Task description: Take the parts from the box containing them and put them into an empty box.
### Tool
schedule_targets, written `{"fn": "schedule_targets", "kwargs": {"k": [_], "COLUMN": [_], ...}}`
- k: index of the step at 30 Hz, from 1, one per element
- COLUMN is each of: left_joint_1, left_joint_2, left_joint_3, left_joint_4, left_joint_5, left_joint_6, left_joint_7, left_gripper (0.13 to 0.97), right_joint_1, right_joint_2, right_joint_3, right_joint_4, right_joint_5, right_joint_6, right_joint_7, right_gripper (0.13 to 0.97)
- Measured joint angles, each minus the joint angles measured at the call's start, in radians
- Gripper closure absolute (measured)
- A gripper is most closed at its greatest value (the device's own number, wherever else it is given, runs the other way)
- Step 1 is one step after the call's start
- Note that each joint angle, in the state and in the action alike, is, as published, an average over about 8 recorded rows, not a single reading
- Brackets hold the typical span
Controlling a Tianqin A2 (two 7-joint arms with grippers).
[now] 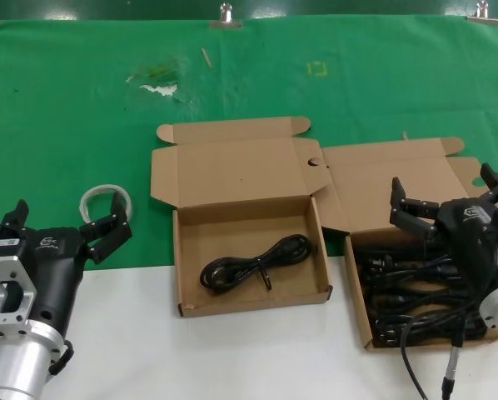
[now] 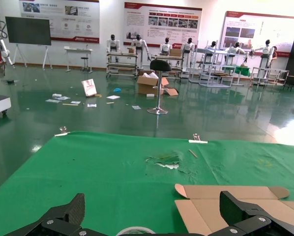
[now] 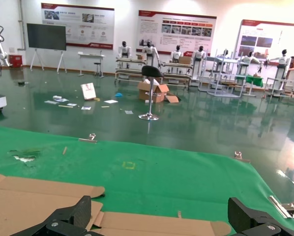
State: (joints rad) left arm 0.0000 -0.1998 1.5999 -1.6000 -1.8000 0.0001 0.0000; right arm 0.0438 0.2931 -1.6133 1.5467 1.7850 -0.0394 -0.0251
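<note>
My left tool point(image 1: 66, 225) idles open, left of centre box point(image 1: 251, 260). Right tool point(image 1: 445, 200), open, above cords point(image 1: 415, 292) in right box point(image 1: 359, 304); should drop straight, pinch one bundle mid-loop.

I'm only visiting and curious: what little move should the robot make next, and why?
Probably lower the right claw into the right-hand box to grasp a cord bundle. The claw is open above the cords there, while the middle box holds only one cord. The left claw waits at the table's left, open.
</note>
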Motion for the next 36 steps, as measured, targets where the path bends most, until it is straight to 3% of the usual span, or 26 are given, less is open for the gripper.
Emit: {"fn": "schedule_targets", "kwargs": {"k": [36], "left_joint_1": [0.0], "left_joint_2": [0.0], "left_joint_3": [0.0], "left_joint_4": [0.0], "left_joint_5": [0.0], "left_joint_6": [0.0], "left_joint_7": [0.0], "left_gripper": [0.132], "right_joint_1": [0.0], "right_joint_2": [0.0], "right_joint_3": [0.0], "right_joint_4": [0.0], "right_joint_5": [0.0], "right_joint_6": [0.0], "right_joint_7": [0.0], "right_gripper": [0.129]}}
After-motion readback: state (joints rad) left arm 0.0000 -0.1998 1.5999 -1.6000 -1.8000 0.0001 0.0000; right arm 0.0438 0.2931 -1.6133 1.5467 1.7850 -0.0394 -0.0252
